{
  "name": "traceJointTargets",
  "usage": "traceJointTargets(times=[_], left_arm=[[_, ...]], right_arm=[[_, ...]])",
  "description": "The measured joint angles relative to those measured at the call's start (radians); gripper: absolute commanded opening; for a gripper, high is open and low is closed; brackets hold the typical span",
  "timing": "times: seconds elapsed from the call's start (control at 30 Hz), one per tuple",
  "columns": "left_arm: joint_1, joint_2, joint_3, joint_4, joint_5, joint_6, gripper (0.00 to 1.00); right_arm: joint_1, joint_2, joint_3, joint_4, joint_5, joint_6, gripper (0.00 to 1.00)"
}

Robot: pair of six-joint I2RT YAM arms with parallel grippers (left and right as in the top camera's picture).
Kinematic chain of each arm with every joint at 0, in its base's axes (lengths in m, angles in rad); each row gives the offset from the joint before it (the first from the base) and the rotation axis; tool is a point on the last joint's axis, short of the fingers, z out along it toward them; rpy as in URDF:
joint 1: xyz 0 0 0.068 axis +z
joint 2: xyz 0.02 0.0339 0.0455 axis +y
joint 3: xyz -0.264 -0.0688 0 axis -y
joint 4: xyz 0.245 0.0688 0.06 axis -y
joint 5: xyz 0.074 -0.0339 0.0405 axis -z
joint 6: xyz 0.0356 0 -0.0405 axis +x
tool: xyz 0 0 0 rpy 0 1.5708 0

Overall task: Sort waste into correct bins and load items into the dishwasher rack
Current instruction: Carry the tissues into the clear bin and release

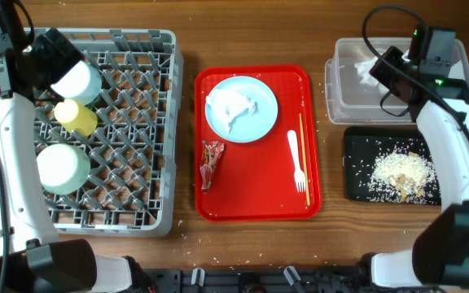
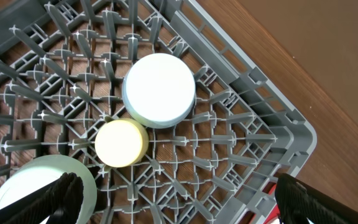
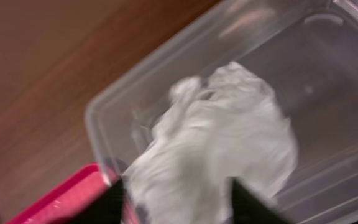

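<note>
My right gripper [image 3: 180, 202] hangs over the clear tub [image 3: 328, 81], its fingers well apart either side of a crumpled white napkin [image 3: 222, 137] lying in the tub; the view is blurred. Overhead, the same gripper [image 1: 379, 70] sits at the tub's [image 1: 348, 98] middle. On the red tray rest a pale blue plate [image 1: 255, 122] carrying another napkin [image 1: 230, 104], a red-and-white wrapper [image 1: 211, 163], a white fork [image 1: 297, 167] and a chopstick [image 1: 303, 146]. My left gripper [image 2: 182, 202] stands open above the grey rack [image 2: 253, 106], over the upturned bowl [image 2: 159, 90] and yellow cup [image 2: 122, 143].
The black tray [image 1: 361, 175] at the right holds rice scraps [image 1: 401, 172]. A mint-green dish [image 1: 62, 167] sits lower left in the rack [image 1: 137, 130]. The red tray [image 1: 251, 199] lies between rack and bins. Rice grains dot the wooden table.
</note>
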Motion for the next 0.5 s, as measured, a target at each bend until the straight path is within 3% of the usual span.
traceJointTargets(times=[0.07, 0.17, 0.2, 0.3, 0.37, 0.5], left_arm=[[0.0, 0.0, 0.0, 0.0, 0.0, 0.0, 1.0], [0.0, 0.0, 0.0, 0.0, 0.0, 0.0, 1.0], [0.0, 0.0, 0.0, 0.0, 0.0, 0.0, 1.0], [0.0, 0.0, 0.0, 0.0, 0.0, 0.0, 1.0], [0.0, 0.0, 0.0, 0.0, 0.0, 0.0, 1.0], [0.0, 0.0, 0.0, 0.0, 0.0, 0.0, 1.0]], right_arm=[[0.001, 0.043, 0.0, -0.001, -0.051, -0.048, 1.0], [0.002, 0.056, 0.0, 0.011, -0.232, -0.111, 0.9], [0.011, 0.056, 0.0, 0.032, -0.381, -0.156, 0.9], [0.113, 0.056, 0.0, 0.042, -0.552, -0.199, 0.94], [0.277, 0.056, 0.0, 0.044, -0.502, -0.194, 0.99], [0.547, 0.111, 0.0, 0.106, -0.171, -0.14, 0.99]])
